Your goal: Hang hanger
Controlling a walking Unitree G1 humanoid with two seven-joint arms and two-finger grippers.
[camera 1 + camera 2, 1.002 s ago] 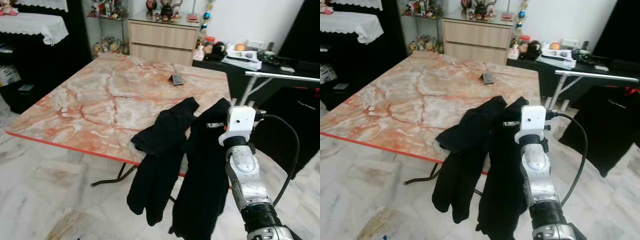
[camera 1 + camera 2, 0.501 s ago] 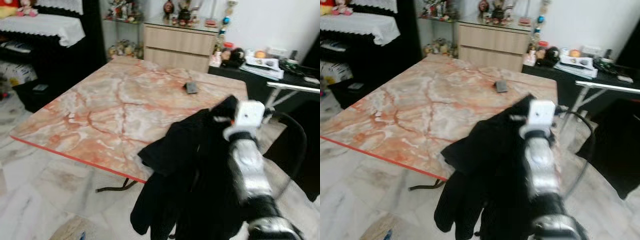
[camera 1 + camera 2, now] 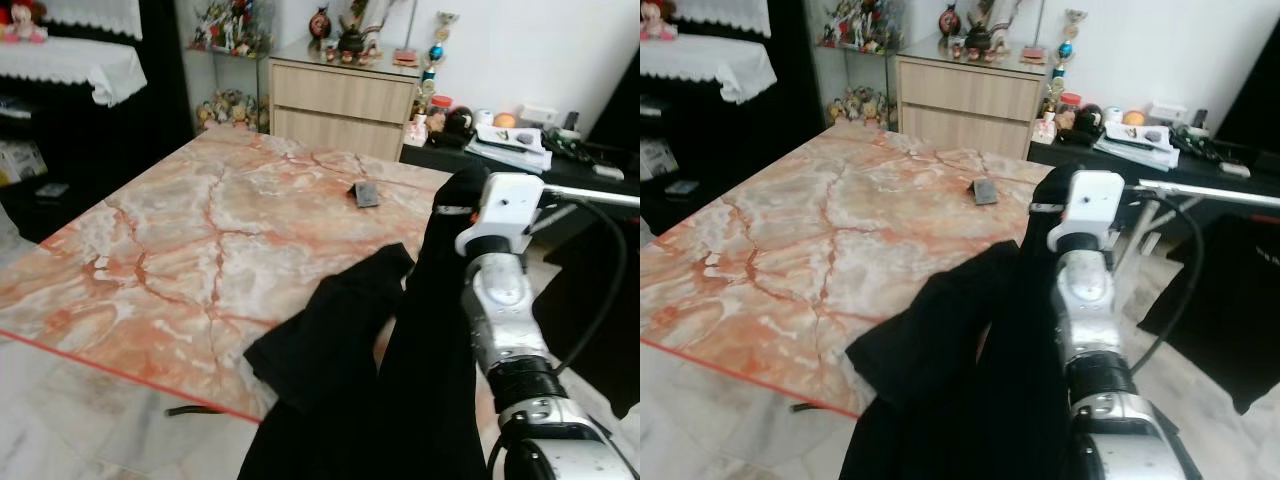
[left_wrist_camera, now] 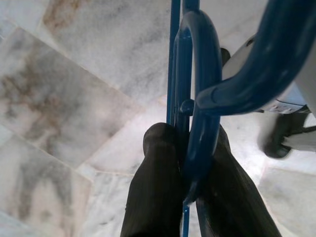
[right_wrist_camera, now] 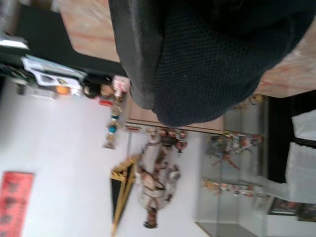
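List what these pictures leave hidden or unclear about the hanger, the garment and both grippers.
- Right gripper: hidden under the black garment in both eye views; the right wrist view has cloth across it, so open or shut cannot be told.
- Blue hanger: the left gripper is shut on it; its top is cut off by the left wrist view's edge.
- Garment's hem: cut off by the eye views' bottom edge.
- Small dark thing on the table: too small to name.

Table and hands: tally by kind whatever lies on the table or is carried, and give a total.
Black garment: 1, held up by the right gripper and draped over the marble table edge.
Blue hanger: 1, gripped in the left hand.
Small dark object: 1, on the table.
Total: 3.
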